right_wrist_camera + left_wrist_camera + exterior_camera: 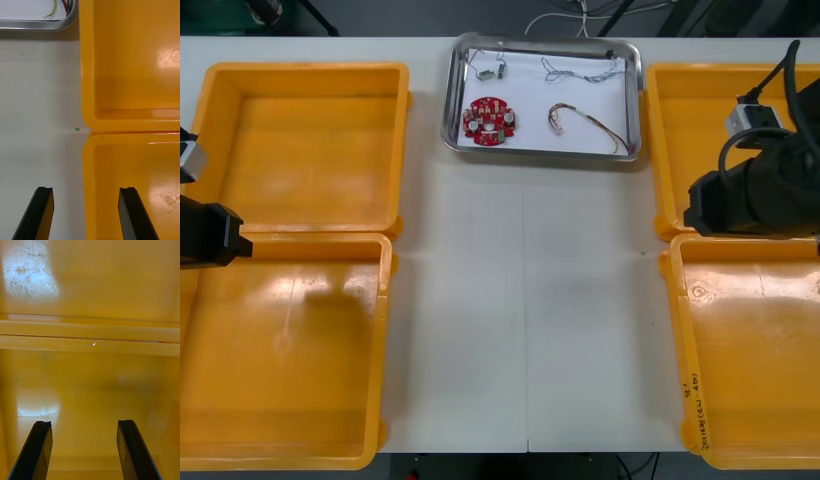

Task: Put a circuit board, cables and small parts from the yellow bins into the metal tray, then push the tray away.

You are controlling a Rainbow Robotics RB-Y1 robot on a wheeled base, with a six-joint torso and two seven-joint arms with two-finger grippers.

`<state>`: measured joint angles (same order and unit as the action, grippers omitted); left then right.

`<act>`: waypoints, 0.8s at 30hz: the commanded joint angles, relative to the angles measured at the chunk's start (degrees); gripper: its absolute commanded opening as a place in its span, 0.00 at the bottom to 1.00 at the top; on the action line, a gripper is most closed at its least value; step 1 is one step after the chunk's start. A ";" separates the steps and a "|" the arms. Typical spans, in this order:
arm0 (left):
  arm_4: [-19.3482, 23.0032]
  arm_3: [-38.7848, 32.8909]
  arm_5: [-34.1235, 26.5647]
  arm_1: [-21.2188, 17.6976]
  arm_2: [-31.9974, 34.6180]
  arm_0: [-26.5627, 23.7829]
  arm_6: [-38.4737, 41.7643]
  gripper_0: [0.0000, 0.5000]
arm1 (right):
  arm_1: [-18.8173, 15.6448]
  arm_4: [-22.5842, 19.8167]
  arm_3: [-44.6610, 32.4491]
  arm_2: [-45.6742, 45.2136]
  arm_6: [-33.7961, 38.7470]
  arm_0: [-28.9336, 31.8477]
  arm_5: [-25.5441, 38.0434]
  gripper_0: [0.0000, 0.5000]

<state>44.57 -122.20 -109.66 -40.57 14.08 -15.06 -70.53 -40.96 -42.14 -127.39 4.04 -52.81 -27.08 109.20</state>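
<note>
The metal tray [630, 100], white inside, stands at the table's far middle. In it lie a round red circuit board [488, 119], a red and yellow cable [588, 124], a thin twisted cable [580, 69] and small metal parts [487, 72]. My right arm [745, 195] hangs over the inner rims of the two right bins. My right gripper [85, 212] is open and holds nothing, one finger over the table, the other over the near right bin [131, 168]. My left gripper [84, 450] is open and holds nothing above the floor of a left bin [90, 390].
Two yellow bins [305, 150] [280, 360] stand at the left and two [685, 140] [750, 350] at the right, with nothing in their visible parts. The tray's corner [37, 24] shows beyond the right fingers. Bare table [525, 300] lies between the bins.
</note>
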 commanded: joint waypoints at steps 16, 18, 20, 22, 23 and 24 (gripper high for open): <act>0.43 -1.90 -0.34 0.23 1.65 0.82 -1.36 1.00 | -7.29 -4.71 1.53 -17.13 -8.36 10.38 0.04 1.00; 0.43 -1.90 -0.34 0.23 1.65 0.82 -1.36 1.00 | -7.29 -4.44 1.70 -17.84 -8.71 11.09 -0.31 1.00; 0.43 -1.90 -0.34 0.23 1.65 0.82 -1.36 1.00 | -7.47 -4.27 2.05 -18.63 -9.24 11.97 -1.10 1.00; 0.43 -1.90 -0.34 0.23 1.65 0.82 -1.36 1.00 | -7.64 -4.09 2.40 -18.98 -9.68 12.67 -1.98 1.00; 0.43 -1.90 -0.34 0.23 1.65 0.82 -1.36 1.00 | -7.82 -4.00 2.67 -19.24 -10.03 13.02 -2.59 1.00; 0.43 -1.90 -0.34 0.23 1.65 0.82 -1.36 1.00 | -7.82 -4.00 2.76 -19.33 -10.21 13.20 -2.86 1.00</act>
<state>44.57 -122.21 -109.66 -40.57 14.09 -15.00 -70.53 -46.01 -46.30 -124.83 -12.92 -59.34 -15.54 107.75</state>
